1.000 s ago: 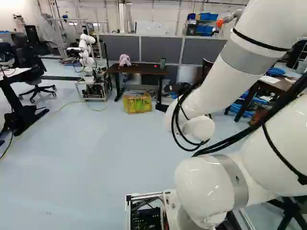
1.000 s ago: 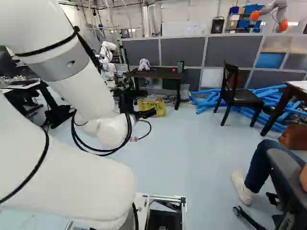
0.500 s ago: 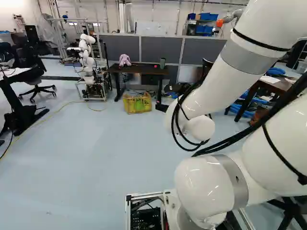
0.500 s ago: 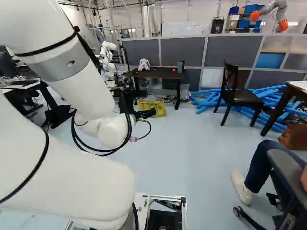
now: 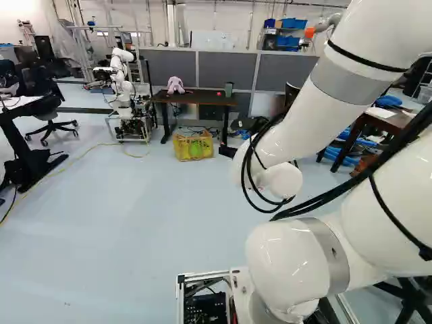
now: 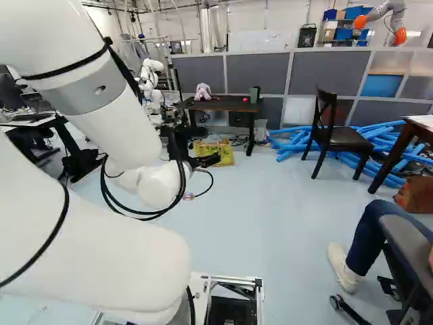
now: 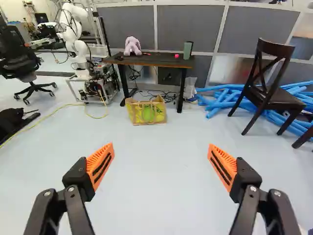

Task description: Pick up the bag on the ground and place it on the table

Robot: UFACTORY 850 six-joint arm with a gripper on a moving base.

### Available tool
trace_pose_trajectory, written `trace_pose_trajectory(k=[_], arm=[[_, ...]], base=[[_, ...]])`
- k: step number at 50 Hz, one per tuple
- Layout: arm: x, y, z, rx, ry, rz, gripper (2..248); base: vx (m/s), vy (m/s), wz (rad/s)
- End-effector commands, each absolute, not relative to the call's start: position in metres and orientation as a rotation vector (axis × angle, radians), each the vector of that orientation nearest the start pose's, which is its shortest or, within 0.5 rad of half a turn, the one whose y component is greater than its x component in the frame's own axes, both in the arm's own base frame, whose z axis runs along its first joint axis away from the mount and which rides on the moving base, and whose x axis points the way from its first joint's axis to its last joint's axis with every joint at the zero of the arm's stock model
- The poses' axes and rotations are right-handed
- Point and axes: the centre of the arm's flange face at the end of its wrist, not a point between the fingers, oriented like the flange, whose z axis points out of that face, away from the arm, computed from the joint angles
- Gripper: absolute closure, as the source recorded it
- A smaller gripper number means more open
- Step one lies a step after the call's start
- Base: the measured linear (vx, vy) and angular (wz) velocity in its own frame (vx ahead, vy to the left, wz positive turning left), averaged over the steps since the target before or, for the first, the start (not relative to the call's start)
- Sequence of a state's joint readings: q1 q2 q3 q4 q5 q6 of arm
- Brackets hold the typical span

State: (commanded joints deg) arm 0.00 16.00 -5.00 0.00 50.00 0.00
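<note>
1. The orange-padded fingers [image 6: 210, 160] stand wide apart in the wrist view, holding nothing.
2. Well ahead of them, the yellow bag [image 7: 133, 113] sits upright on the floor [image 7: 156, 161], something green showing through its side.
3. Just behind it is the dark surface [image 7: 159, 59], carrying a pink plush toy [image 7: 132, 45] and a green container [image 7: 187, 51].
4. Grey partitions [image 7: 190, 27] stand behind that.

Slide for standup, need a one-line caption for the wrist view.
Open gripper faces the yellow bag on the floor before the dark table.
</note>
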Motion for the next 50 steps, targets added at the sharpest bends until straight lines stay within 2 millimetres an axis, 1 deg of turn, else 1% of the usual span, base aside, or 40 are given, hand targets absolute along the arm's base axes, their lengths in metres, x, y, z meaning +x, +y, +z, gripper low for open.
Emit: trace_pose_trajectory(k=[24,50], arm=[[0.2703,0.0,0.3656,-2.558,0.0,-1.824,3],[0.2703,0.0,0.3656,-2.558,0.0,-1.824,3]], base=[[0.107,-0.004,-0.01],[0.134,-0.069,0.004]])
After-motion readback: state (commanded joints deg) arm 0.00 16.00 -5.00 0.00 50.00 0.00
